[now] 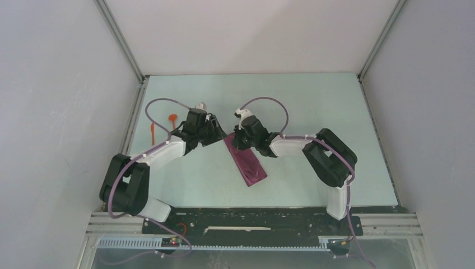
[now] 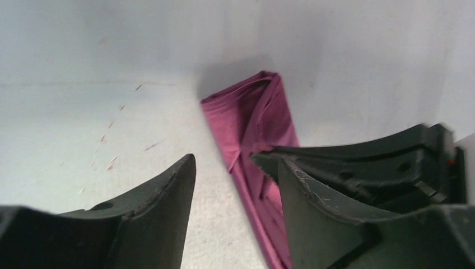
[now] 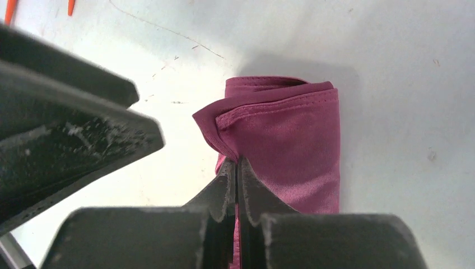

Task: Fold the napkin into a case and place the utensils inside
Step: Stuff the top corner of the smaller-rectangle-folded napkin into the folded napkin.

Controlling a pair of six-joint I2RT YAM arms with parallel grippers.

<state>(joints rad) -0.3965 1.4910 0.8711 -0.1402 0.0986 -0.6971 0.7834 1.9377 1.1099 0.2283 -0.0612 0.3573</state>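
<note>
The dark maroon cloth case [image 1: 247,163] [image 2: 259,120] [image 3: 294,137], a napkin folded into a long narrow pouch, lies diagonally on the pale green table [image 1: 319,112] between the two arms. The right gripper [image 1: 236,140] [image 3: 236,175] has its fingertips pressed together on a fold at the left edge of the case's far end. The left gripper [image 1: 222,135] [image 2: 236,165] stands just beside that end with jaws parted and empty, and the thin bright orange plastic utensils [image 1: 172,119] [image 3: 10,8] lie well apart, far left.
</note>
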